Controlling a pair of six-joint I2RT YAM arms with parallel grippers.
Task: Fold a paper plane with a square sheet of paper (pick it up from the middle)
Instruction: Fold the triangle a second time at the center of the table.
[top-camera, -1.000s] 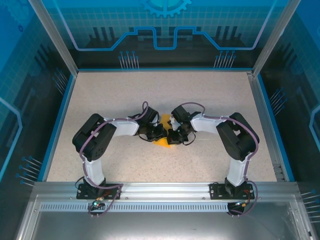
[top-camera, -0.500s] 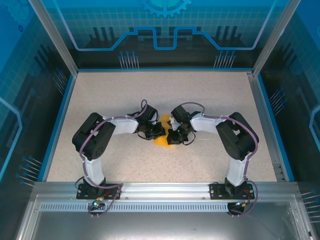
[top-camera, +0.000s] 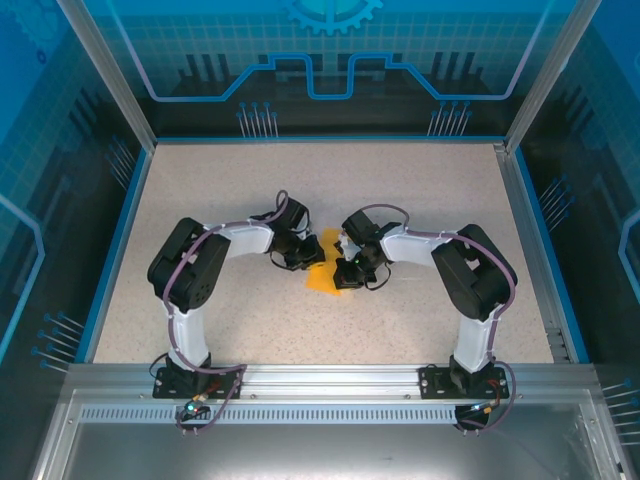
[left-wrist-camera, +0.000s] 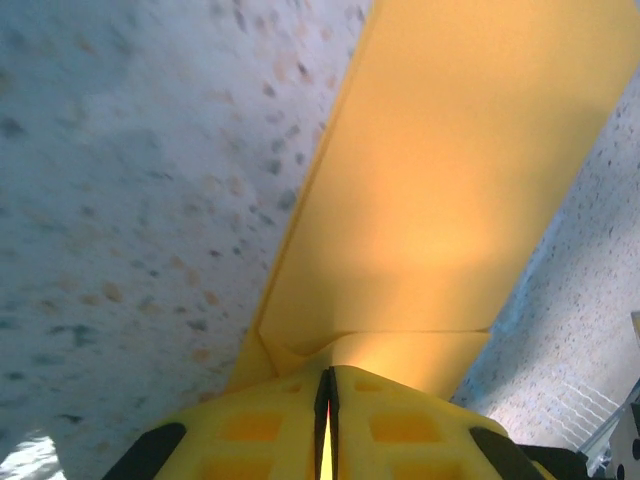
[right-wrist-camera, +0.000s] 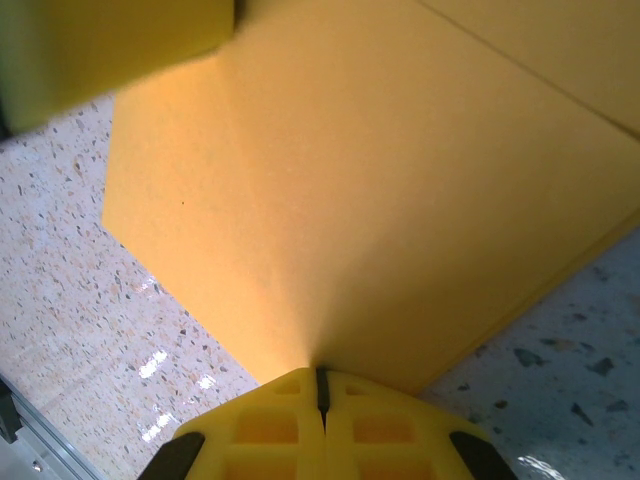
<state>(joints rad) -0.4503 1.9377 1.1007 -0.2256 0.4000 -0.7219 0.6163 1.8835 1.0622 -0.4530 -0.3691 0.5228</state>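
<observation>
The orange square sheet of paper (top-camera: 322, 276), folded into layers, lies at the middle of the table between my two grippers. My left gripper (top-camera: 304, 258) is nearly shut at its left edge. In the left wrist view a long folded flap of the sheet (left-wrist-camera: 450, 190) runs away from the nearly closed left gripper (left-wrist-camera: 327, 388), with a small buckle just ahead of the fingertips. My right gripper (top-camera: 341, 272) is shut on the right side. In the right wrist view the flat sheet (right-wrist-camera: 380, 190) spreads out from the closed right gripper (right-wrist-camera: 321, 380), with a crease at the top right.
The speckled table (top-camera: 420, 190) is bordered by a blue rim (top-camera: 118, 240) and glass walls. Both arms bend inward, wrists close together. The left gripper's yellow finger (right-wrist-camera: 110, 50) is in the top left corner of the right wrist view.
My left gripper has moved a little back and to the left sliding over the paper, and more orange shows below it. The right arm has stayed still.
</observation>
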